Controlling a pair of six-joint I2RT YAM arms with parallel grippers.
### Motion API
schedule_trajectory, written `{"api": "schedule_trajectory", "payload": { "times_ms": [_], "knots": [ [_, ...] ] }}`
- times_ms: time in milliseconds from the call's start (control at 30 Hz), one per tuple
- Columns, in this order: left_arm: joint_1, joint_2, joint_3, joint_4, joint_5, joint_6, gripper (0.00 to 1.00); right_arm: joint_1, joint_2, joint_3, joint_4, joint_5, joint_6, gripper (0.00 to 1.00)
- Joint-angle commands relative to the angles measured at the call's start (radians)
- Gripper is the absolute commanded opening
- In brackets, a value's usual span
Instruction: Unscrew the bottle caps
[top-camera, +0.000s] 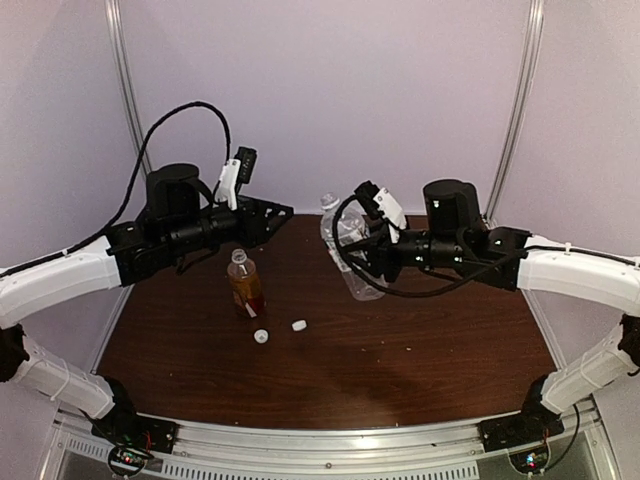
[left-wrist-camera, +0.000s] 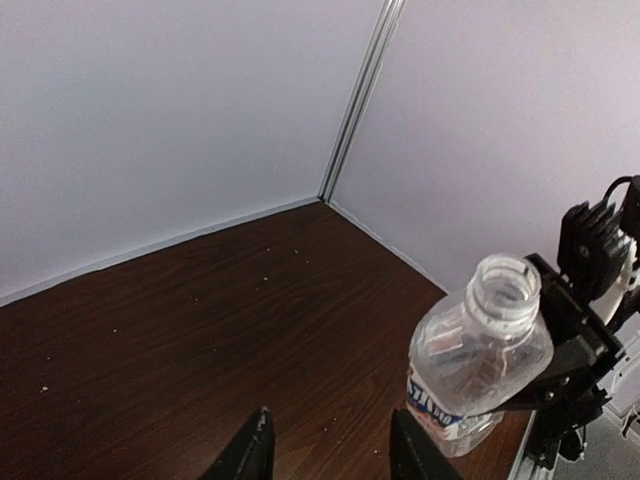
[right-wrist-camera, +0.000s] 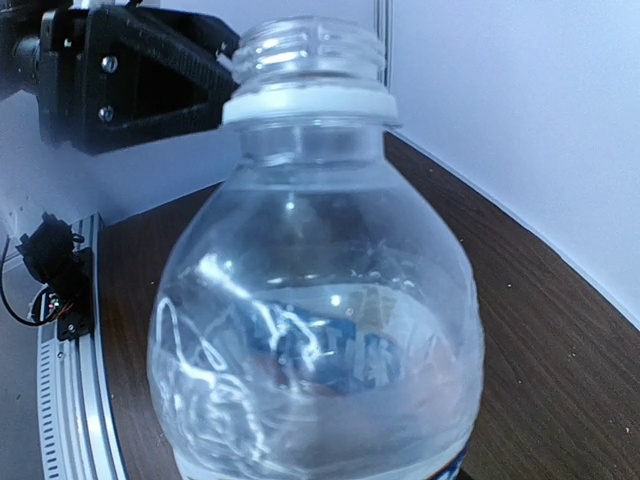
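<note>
Two bottle caps (top-camera: 261, 336) lie on the table (top-camera: 420, 350) beside the amber bottle (top-camera: 245, 285), the right gripper (top-camera: 368, 258) pinches the tilted, uncapped clear bottle (top-camera: 343, 245), and the left gripper (left-wrist-camera: 332, 450) hangs with fingers spread, empty.

Soft even light, glints on bottle (right-wrist-camera: 320, 330)

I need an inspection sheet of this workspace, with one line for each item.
Surface: dark wooden table, with a few pale specks.
Job's things: clear bottle open and tilted; amber bottle upright on the table; white caps lying loose.
Clutter: nothing seen.
Claws: left claw open and empty; right claw shut on the clear bottle.
Cables: black cable arches over the left arm.
Surroundings: pale walls, metal post.
</note>
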Motion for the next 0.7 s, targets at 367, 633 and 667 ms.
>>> {"api": "schedule_trajectory", "payload": {
  "times_ms": [367, 633, 667],
  "knots": [
    [-0.054, 0.062, -0.155, 0.024, 0.068, 0.214, 0.47, -0.09, -0.148, -0.141, 0.048, 0.121, 0.125, 0.36],
    [-0.203, 0.19, -0.198, 0.026, 0.144, 0.332, 0.61, -0.137, -0.209, -0.216, 0.038, 0.174, 0.176, 0.37],
    [-0.222, 0.198, -0.206, 0.027, 0.154, 0.34, 0.63, -0.144, -0.218, -0.227, 0.039, 0.174, 0.181, 0.37]
  ]
}}
